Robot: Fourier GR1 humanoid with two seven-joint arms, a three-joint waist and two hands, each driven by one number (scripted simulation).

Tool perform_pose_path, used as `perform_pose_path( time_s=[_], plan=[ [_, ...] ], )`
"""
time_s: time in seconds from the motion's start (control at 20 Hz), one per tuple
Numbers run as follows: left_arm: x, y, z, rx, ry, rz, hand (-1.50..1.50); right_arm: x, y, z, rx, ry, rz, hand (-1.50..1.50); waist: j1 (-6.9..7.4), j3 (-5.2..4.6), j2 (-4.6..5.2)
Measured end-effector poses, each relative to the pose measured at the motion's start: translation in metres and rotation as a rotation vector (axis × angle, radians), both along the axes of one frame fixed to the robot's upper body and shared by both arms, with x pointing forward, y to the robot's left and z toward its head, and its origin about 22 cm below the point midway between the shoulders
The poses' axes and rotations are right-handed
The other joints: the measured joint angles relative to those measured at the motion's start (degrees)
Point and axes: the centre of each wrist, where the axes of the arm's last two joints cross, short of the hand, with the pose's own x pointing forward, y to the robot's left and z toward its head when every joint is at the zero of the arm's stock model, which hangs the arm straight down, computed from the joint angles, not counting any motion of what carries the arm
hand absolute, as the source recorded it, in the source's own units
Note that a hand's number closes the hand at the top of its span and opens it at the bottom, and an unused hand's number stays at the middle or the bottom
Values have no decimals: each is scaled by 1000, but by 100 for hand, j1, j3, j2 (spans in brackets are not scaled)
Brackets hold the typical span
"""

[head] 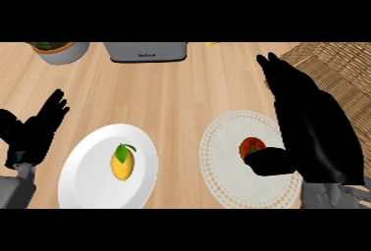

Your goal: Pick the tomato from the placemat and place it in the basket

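Because the tomato sits on the round placemat near the wicker basket, the right hand hangs over it, fingers straight and thumb close beside the fruit, gripping nothing yet, while the left hand rests open at the surface's left edge.

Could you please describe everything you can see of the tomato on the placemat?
The tomato is small, round and red, with smooth-looking skin. It lies near the middle of the round white lacy placemat, resting on it. Only its upper left part shows: the black thumb of the right hand covers its lower right side, while that hand's fingers stretch straight past it. Whether the thumb actually touches the tomato cannot be told.
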Motion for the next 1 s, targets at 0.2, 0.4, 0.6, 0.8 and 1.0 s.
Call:
perform_pose_path(
  time_s=[0.2,0.4,0.6,0.8,1.0],
  plan=[
    [2,0,1,-2,-6,3,0,-26,-23,9,72,23,58,-150,-23,7,19],
    [5,-3,1,-4,-10,-4,0,-50,-38,9,112,30,70,-150,6,11,40],
    [6,-1,6,-3,-12,-11,0,-53,-51,-6,101,89,38,-150,79,18,71],
    [5,-8,5,-1,-19,-24,0,-60,-54,-23,118,141,44,-150,107,22,80],
    [5,-8,8,0,-23,-19,0,-63,-60,-41,165,119,45,-150,119,27,87]
  ],
)
